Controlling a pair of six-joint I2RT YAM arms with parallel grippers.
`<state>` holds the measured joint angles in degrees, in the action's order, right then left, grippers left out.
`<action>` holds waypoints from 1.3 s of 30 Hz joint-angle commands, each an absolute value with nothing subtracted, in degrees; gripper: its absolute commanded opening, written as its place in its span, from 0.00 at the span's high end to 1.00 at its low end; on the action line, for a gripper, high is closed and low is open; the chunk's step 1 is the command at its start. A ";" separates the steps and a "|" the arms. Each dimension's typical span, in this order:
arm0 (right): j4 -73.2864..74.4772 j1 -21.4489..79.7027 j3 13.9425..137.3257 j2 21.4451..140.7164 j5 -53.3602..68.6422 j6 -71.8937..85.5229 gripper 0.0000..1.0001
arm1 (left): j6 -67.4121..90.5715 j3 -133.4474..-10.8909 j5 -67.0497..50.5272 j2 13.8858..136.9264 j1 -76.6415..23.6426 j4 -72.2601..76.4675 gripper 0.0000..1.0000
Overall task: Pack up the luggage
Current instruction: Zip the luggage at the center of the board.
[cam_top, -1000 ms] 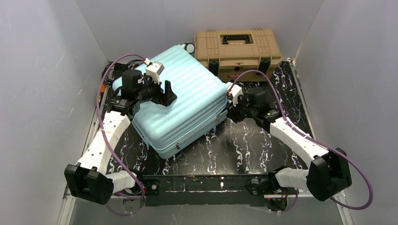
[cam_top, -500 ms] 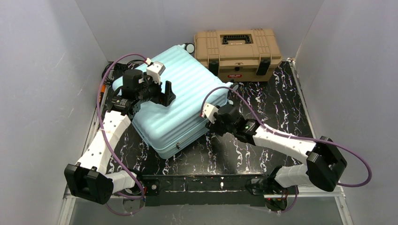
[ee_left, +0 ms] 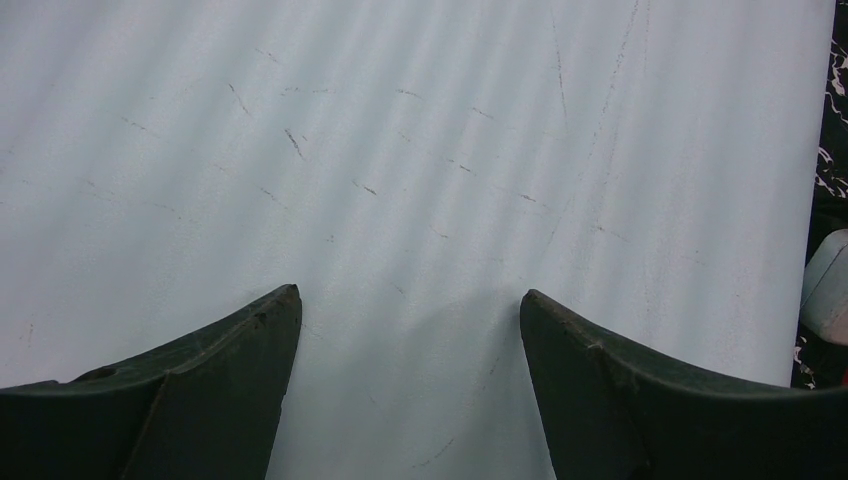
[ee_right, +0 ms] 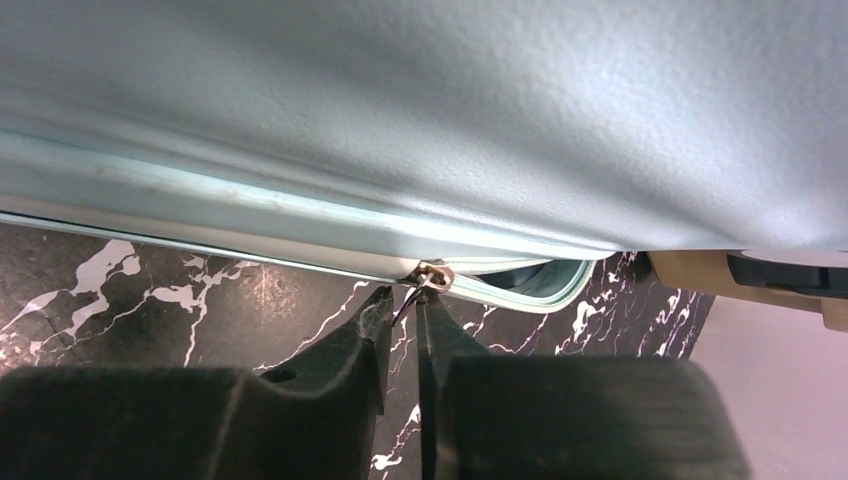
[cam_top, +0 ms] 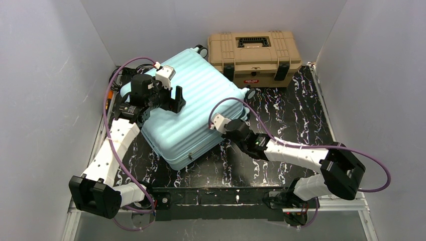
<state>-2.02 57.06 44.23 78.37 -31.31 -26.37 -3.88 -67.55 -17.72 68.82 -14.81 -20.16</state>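
Item 1 – luggage (cam_top: 196,108): pale mint-blue hard shell, ribbed and closed. It lies flat on the black marbled table (cam_top: 286,115), set at a slant, left of centre. One small black wheel (cam_top: 250,94) shows at its right corner. The seam along the near-right edge is visible in the right wrist view, with a short stretch near the corner gaping slightly.

Item 2 – tan toolbox (cam_top: 253,50): black latches, lid down. It stands at the far edge of the table, just beside the luggage's far corner.

Item 3 – left arm (cam_top: 113,145): reaches over the luggage's left part. The left jaws stand wide apart over the scuffed shell and hold nothing. Whether the tips touch the shell cannot be told.

Item 4 – right arm (cam_top: 296,150): stretched low across the table to the luggage's near-right edge. The right jaws are drawn narrow, with only a thin slit between the fingertips (ee_right: 380,300), and are pinched on the metal zipper pull (ee_right: 432,274) at the seam.
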 commanded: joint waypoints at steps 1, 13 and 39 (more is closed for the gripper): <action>-7.46 56.60 44.72 78.77 -33.18 -27.81 0.83 | -4.12 -68.22 -17.46 68.43 -14.94 -21.80 0.21; -0.11 47.67 46.00 74.58 -19.33 -21.54 0.99 | -3.50 -70.38 -21.27 68.31 -15.03 -23.14 0.21; 3.03 21.71 48.67 75.57 2.03 -10.54 0.99 | -6.93 -59.98 -18.40 70.69 -24.35 -21.66 0.28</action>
<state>3.22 27.51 45.43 74.70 9.04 -12.14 -5.37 -64.64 -25.71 69.34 -23.09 -16.01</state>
